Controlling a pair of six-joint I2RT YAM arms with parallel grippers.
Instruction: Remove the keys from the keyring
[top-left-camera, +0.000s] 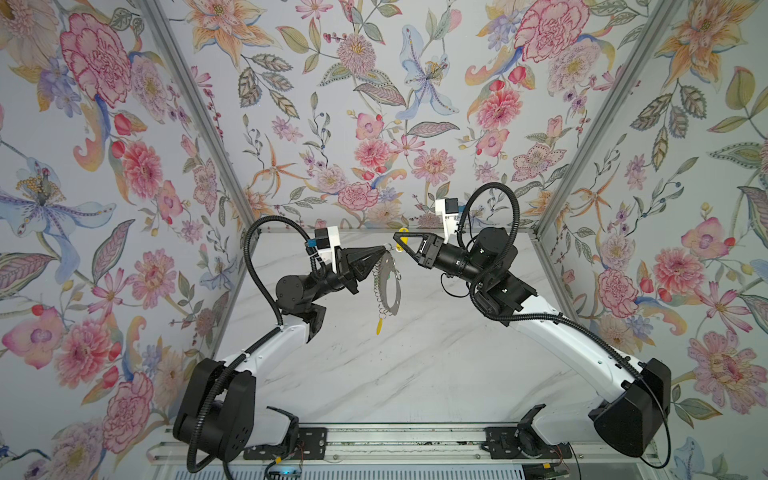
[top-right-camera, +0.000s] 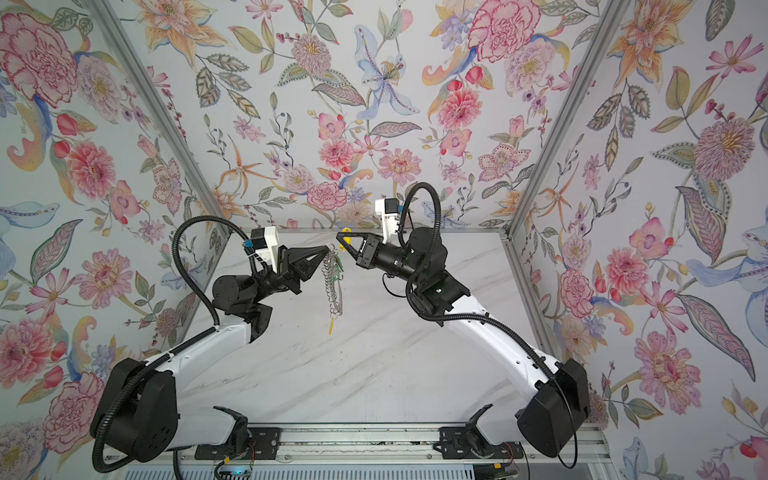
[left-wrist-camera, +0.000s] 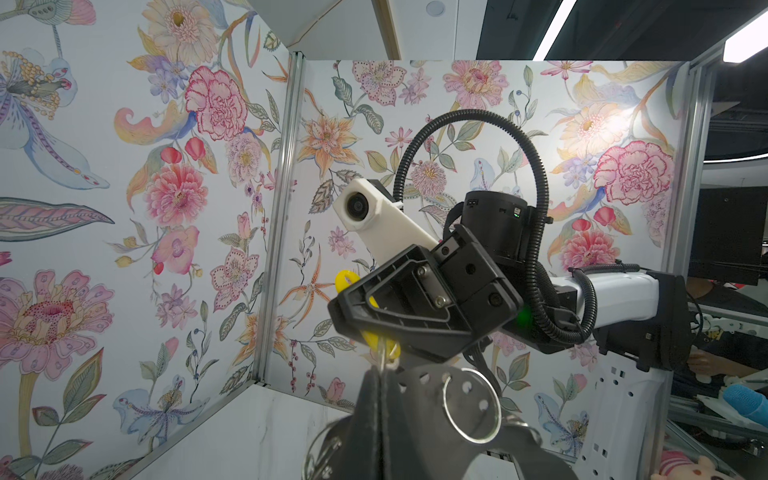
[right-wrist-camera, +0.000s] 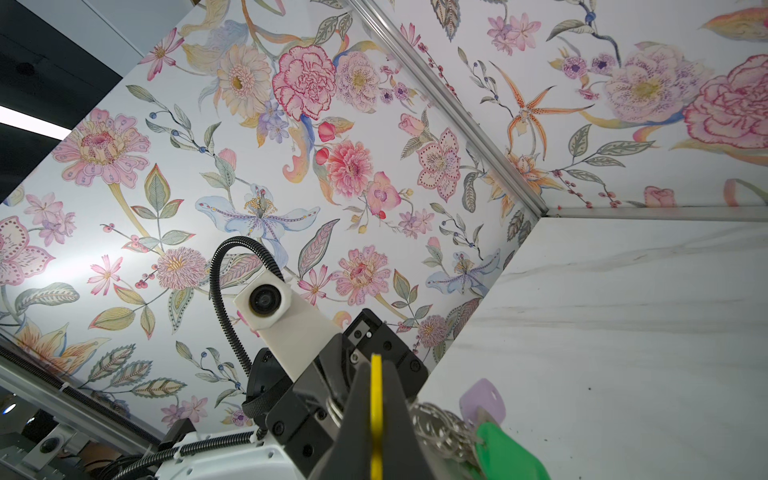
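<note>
The left end effector (top-left-camera: 384, 249) clamped the keyring (top-left-camera: 391, 286). The right end effector (top-left-camera: 396, 236), closed on a yellow-tagged key (right-wrist-camera: 376, 415), needed a steady outward pull with the ring held still.

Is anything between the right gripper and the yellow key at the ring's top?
Nothing visible. The right gripper is already shut on the yellow-tagged key, tag between its fingers, while the left gripper holds the keyring in the air.

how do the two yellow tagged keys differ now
Upper yellow key: pinched in the shut right gripper, beside the top of the keyring. Lower yellow key: dangling free under it, ungripped. The upper is close to the left gripper, the lower far from it. Both have yellow tags.
</note>
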